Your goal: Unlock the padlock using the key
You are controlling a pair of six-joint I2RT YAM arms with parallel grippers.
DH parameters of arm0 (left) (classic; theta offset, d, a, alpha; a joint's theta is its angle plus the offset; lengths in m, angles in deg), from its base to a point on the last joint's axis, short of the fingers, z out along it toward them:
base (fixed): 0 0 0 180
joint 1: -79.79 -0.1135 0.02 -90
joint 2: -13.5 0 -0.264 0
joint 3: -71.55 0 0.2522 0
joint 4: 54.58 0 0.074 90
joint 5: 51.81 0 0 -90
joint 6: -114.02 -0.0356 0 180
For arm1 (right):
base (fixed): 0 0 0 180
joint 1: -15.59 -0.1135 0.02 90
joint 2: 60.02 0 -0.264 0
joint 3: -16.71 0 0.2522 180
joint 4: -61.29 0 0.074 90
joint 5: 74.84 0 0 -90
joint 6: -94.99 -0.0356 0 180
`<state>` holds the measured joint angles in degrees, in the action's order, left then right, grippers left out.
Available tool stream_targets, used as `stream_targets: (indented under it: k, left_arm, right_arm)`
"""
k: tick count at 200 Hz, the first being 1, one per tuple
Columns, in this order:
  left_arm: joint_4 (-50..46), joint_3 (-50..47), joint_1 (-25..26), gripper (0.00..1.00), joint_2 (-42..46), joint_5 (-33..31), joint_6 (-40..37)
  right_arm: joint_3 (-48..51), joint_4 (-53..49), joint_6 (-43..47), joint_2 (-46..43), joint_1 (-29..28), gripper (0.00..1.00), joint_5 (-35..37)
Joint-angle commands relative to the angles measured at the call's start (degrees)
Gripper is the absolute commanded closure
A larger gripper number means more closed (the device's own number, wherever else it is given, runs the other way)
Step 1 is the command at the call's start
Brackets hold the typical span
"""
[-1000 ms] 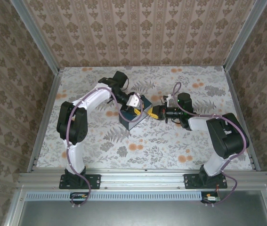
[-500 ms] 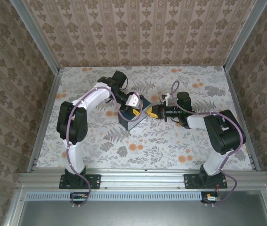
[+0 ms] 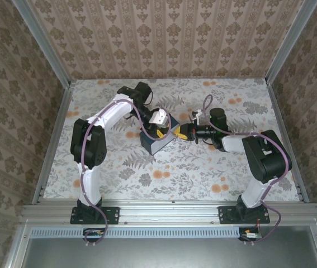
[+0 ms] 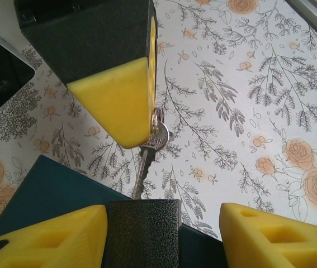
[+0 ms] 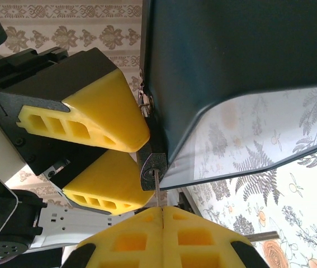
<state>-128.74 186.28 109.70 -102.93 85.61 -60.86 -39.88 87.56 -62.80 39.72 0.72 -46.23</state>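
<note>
The step in hand looks like inserting the key (image 4: 146, 162) into the padlock (image 4: 141, 234). I would push along the blade's own line, without levering sideways, and only once the padlock is steadied, since it hangs at the box (image 4: 41, 190). The right hand (image 5: 162, 211) is pressed together, pinching the key's head, with the blade reaching into the padlock's end. The left hand (image 4: 164, 218) is spread around the padlock body, one finger just beside it and the other clear. Key and padlock sit near the tabletop's (image 4: 247, 84) middle, slightly toward its far edge.

Overhead view looking down, wrist views close, sharing padlock (image 4: 141, 234)
</note>
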Motion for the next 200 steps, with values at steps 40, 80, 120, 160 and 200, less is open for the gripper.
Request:
stream_targets:
  k: [40,80,120,160,200]
  left_arm:
    - [-6.7,6.8,-0.2,0.43,-4.2,0.2,-1.2]
    - [-10.3,9.7,-0.2,0.42,-6.0,0.5,-2.4]
    - [-11.2,10.4,-0.1,0.46,-6.7,-0.2,-2.7]
    - [-11.0,10.2,-0.1,0.55,-6.8,0.0,-2.5]
    - [-10.6,10.0,0.0,0.63,-6.7,0.7,-2.1]
  right_arm:
    - [-1.5,-6.4,4.9,-2.4,0.2,1.0,-0.6]
    - [-2.0,-7.2,5.2,-2.4,0.2,1.0,-0.5]
    - [-2.3,-8.2,5.9,-3.0,0.1,1.0,-0.6]
    - [-2.4,-9.1,6.6,-4.6,0.1,1.0,-0.5]
    - [-2.9,-12.2,9.0,-6.7,0.1,1.0,-0.3]
